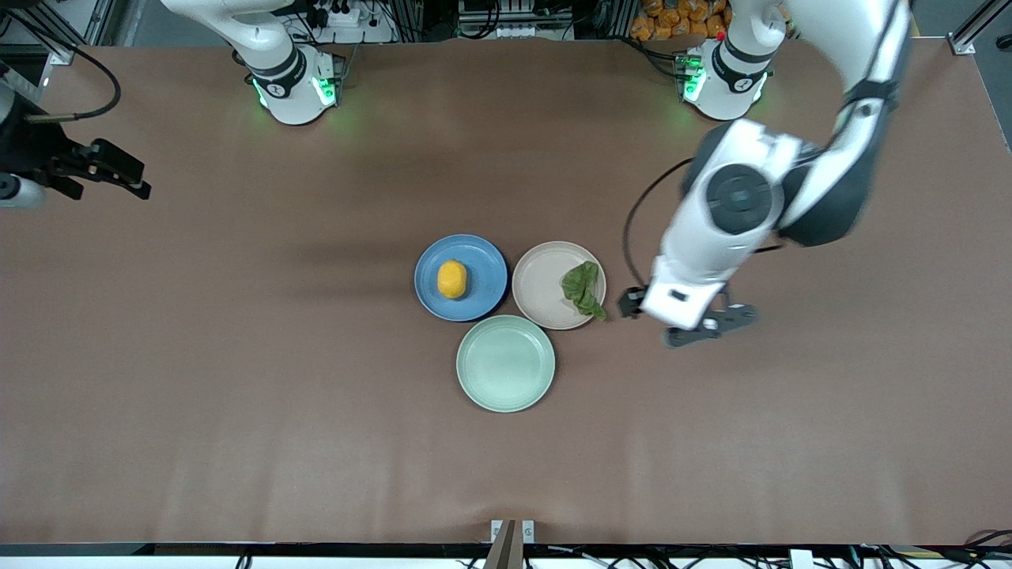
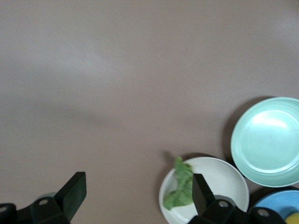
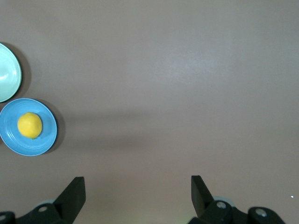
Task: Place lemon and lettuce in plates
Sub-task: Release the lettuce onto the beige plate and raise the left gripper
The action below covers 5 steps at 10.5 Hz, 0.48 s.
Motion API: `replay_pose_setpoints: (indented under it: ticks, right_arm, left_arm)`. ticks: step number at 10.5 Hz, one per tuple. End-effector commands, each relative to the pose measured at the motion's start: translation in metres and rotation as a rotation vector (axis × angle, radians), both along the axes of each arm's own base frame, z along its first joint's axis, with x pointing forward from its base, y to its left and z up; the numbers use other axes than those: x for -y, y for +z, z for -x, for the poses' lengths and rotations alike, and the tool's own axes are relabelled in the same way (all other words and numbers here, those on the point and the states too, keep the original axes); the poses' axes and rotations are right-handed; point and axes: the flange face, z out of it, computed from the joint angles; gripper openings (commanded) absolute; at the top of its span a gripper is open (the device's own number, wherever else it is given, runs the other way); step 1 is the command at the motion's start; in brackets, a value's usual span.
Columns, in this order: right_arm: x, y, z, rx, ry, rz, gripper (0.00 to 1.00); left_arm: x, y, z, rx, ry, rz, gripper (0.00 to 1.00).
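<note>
The lemon (image 1: pixel 451 279) (image 3: pixel 30 125) lies in the middle of the blue plate (image 1: pixel 484 259) (image 3: pixel 45 141). The dark green lettuce (image 1: pixel 583 289) (image 2: pixel 180 189) rests in the beige-pink plate (image 1: pixel 541 284) (image 2: pixel 224 182), at the plate's side toward the left arm's end of the table, its pointed tail over the rim. My left gripper (image 1: pixel 670 318) (image 2: pixel 138 186) hangs open and empty over bare table just beside that plate. My right gripper (image 1: pixel 130 175) (image 3: pixel 138 184) is open and empty over bare table at the right arm's end, well away from the plates.
A pale mint-green plate (image 1: pixel 505 363) (image 2: pixel 268 140) sits empty, touching both other plates and nearer to the front camera. The brown table spreads wide around the three plates. The arm bases stand along the table's top edge.
</note>
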Motion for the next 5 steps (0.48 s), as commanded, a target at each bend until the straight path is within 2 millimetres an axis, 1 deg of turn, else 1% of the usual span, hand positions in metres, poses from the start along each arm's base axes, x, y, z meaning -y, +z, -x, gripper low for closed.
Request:
replay_pose_setpoints:
  ticks: [1, 2, 3, 4, 5]
  right_arm:
    - [0.016, 0.011, -0.006, -0.004, -0.018, 0.008, 1.00]
    - [0.019, 0.014, -0.010, -0.002, -0.024, 0.010, 1.00]
    - [0.020, 0.015, -0.013, -0.015, -0.025, 0.014, 1.00]
    - [0.018, 0.014, -0.015, -0.029, -0.024, 0.016, 1.00]
    - [0.017, 0.014, -0.015, -0.037, -0.023, 0.014, 1.00]
  left_arm:
    - [-0.062, 0.044, 0.001, 0.013, -0.036, -0.034, 1.00]
    - [-0.082, 0.065, 0.008, 0.006, -0.010, -0.046, 1.00]
    - [-0.090, 0.084, 0.016, 0.007, 0.002, -0.049, 1.00]
    - [-0.105, 0.098, 0.019, 0.011, 0.024, -0.052, 1.00]
    - [-0.112, 0.110, 0.023, 0.024, 0.012, -0.051, 1.00]
